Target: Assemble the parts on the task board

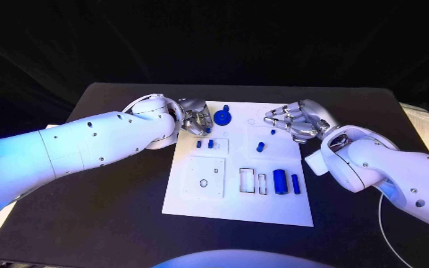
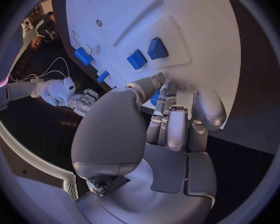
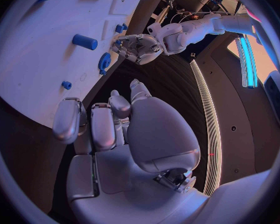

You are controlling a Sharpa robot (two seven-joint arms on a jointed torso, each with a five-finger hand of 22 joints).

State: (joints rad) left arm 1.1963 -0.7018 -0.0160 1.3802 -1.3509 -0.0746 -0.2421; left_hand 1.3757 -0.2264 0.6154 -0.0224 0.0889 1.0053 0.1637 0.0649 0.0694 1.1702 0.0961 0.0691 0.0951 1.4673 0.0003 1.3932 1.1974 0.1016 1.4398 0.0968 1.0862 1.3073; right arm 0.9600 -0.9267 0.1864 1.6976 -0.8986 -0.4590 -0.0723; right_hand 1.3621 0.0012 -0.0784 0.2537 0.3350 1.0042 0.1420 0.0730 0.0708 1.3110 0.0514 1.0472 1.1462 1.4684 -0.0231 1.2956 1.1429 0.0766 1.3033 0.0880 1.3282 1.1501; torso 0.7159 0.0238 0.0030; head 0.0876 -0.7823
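The left hand [image 1: 191,121] rests over the far left corner of the task board [image 1: 240,209], its fingers [image 2: 177,129] curled downward toward the white surface; the left wrist view shows a sliver of blue [image 2: 155,97] tucked between the fingertips and the thumb, but whether the hand actually pinches that piece cannot be told. Just beside this hand, toward the middle of the board's far edge, lies a round blue part [image 1: 222,116] like a small toothed disc with a stub on it. The right hand [image 1: 295,121] hovers at the far right corner of the board, its fingers [image 3: 102,127] bent loosely side by side with nothing seen between them, the palm over the board's edge and the dark bench [image 1: 107,218]. Between the two hands, nearer the robot, two small blue blocks [image 1: 204,144] sit side by side in a raised square pad on the board's left half, and a small blue peg [image 1: 260,146] stands near the board's middle, with another tiny blue piece [image 1: 271,132] just beyond it close to the right hand. Farther toward the robot, a blue cylinder [image 1: 281,181] and a slimmer blue bar [image 1: 296,183] lie side by side on the right half, next to two empty rectangular recesses [image 1: 247,180]. A larger white plate with holes [image 1: 204,177] occupies the near left part of the board.
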